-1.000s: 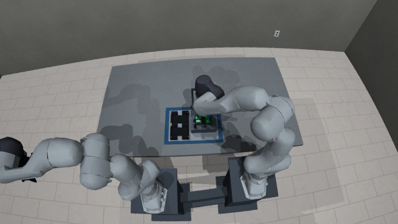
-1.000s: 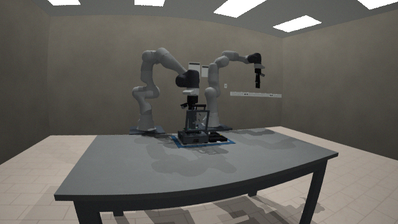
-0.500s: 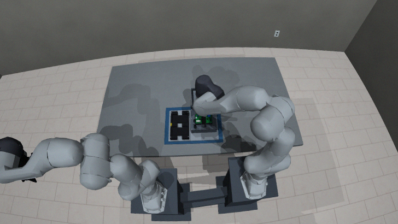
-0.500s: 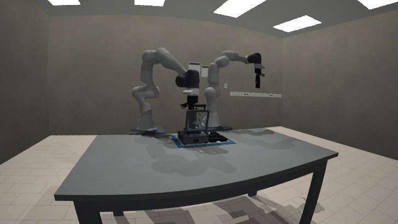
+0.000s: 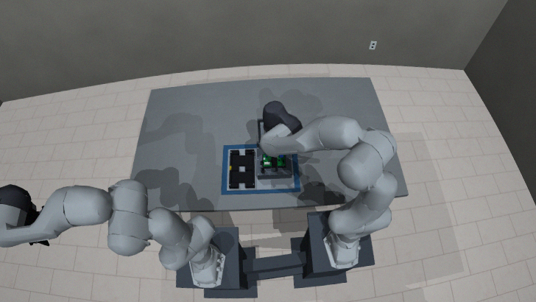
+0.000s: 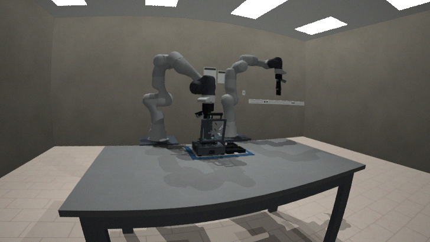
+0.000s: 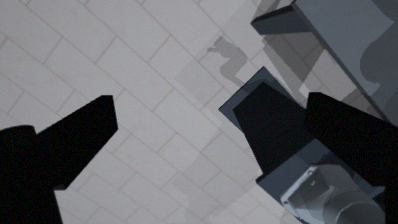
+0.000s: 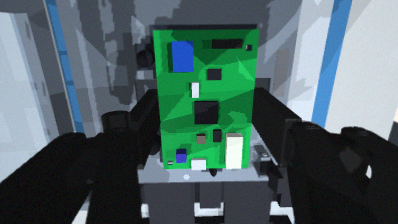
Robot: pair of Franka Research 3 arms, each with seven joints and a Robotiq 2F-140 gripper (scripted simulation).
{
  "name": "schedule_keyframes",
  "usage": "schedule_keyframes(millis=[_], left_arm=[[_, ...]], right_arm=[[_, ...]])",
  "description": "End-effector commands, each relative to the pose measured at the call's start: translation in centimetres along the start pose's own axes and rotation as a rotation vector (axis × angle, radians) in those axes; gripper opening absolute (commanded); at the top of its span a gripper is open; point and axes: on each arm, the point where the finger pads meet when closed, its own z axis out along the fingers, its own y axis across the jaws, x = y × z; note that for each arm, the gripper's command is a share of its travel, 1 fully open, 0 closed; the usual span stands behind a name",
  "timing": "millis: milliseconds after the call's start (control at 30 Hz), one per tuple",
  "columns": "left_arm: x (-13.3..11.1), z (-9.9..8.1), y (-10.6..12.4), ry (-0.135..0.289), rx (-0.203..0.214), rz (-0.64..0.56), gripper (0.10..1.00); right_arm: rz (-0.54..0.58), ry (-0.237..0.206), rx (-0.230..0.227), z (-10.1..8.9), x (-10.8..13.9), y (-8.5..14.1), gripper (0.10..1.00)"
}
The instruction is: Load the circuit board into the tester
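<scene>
Item: circuit board (image 5: 281, 163) (image 6: 204, 139) (image 8: 225, 90), green, populated face up. Location: out of the tray, above the open tester (image 5: 274, 176) (image 6: 208, 149) (image 8: 175, 175). Its clearance from the seat cannot be read.

Item: right gripper (image 5: 274, 161) (image 6: 207, 127) (image 8: 205, 107). Jaws part-closed, about half their range apart, a finger on each long edge; the board appears gripped between them, across its narrow width.

Item: left gripper (image 5: 44, 227) (image 6: 278, 93) (image 7: 212, 111). Jaws fully apart, nothing held; stationed well off the table, far from the work. The right arm is the nearer by a wide margin.

Governing relation: the board's long axis crosses the line between the right jaws and runs toward the black tray (image 5: 241, 161) (image 6: 235, 149) (image 8: 172, 205). The large white connector (image 5: 266, 163) (image 8: 233, 151) sits at the tray-side end. Which dark upright is the lone post cannot be settled; that match wants checking before release.

Item: lid (image 5: 258, 129) (image 6: 224, 129), raised, latch pending.

Item: plate (image 5: 224, 172) (image 6: 192, 156) (image 8: 332, 60), blue-bordered, under the tester.

Assessment: placing stage, closure outstanding. The next move presumably calls for a level, straight descent, holes over pins; the pins are not discernible. Hazard: an off-centre press could ride up on a pin or shove the loose tester round.
</scene>
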Motion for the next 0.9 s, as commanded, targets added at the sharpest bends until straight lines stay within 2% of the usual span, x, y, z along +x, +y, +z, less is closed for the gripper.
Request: schedule_keyframes(millis=[0, 867], left_arm=[[0.0, -0.02, -0.01, 0.0, 0.0, 0.0, 1.0], [0.0, -0.02, -0.01, 0.0, 0.0, 0.0, 1.0]], right_arm=[[0.003, -0.001, 0.002, 0.08, -0.12, 0.0, 0.51], [0.003, -0.001, 0.002, 0.47, -0.12, -0.01, 0.51]])
